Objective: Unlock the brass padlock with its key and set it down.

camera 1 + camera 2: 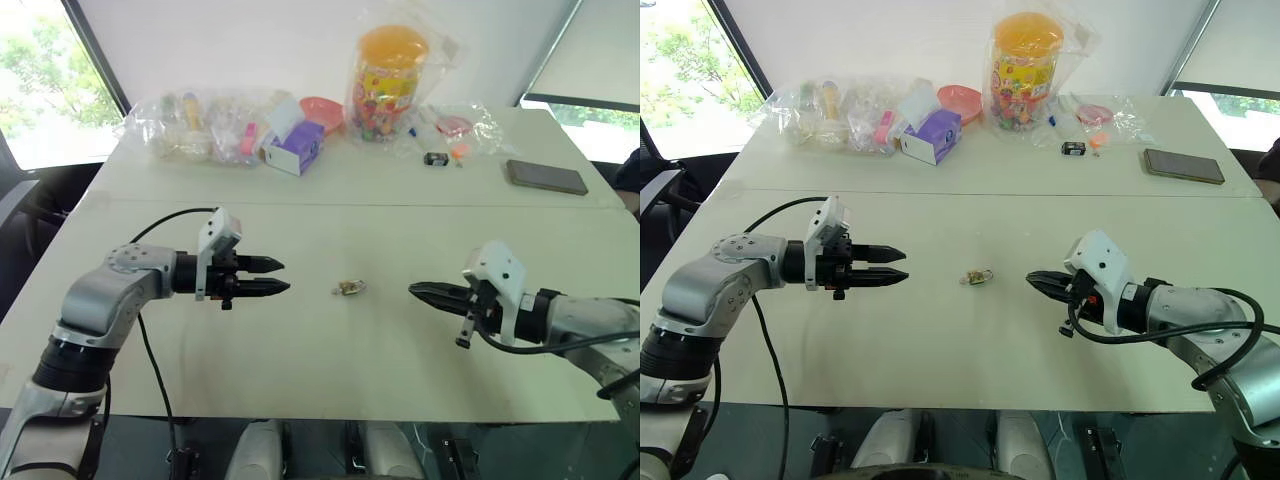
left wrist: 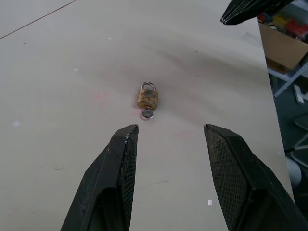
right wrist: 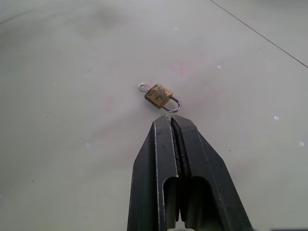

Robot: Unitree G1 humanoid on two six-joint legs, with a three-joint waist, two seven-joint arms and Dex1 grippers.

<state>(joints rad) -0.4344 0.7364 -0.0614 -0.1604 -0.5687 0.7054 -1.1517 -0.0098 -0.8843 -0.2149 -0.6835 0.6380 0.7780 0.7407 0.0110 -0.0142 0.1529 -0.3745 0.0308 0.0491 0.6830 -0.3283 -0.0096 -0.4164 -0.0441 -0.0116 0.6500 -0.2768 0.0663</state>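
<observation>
Brass padlock (image 1: 349, 288) lies flat on the table (image 1: 330, 370), between both grippers, roughly midway. Left wrist view: left gripper (image 2: 171, 139) parted, empty, padlock straight ahead, shackle pointing away, key (image 2: 147, 114) nearest. Right wrist view: right gripper (image 3: 172, 120) pinched shut, empty, tips just short of the shackle.

Odds and ends along the far edge of a pale table (image 1: 330, 370)

At upper left lies a clear plastic bag (image 1: 195, 125) of small items, with a purple-and-white box (image 1: 293, 147) and a red bowl (image 1: 322, 112) just beside it. At upper centre stands a sweets jar (image 1: 388, 85) with an orange lid. A small black item (image 1: 435, 158) sits right of it, and a dark phone (image 1: 545, 176) lies flat at upper right.
</observation>
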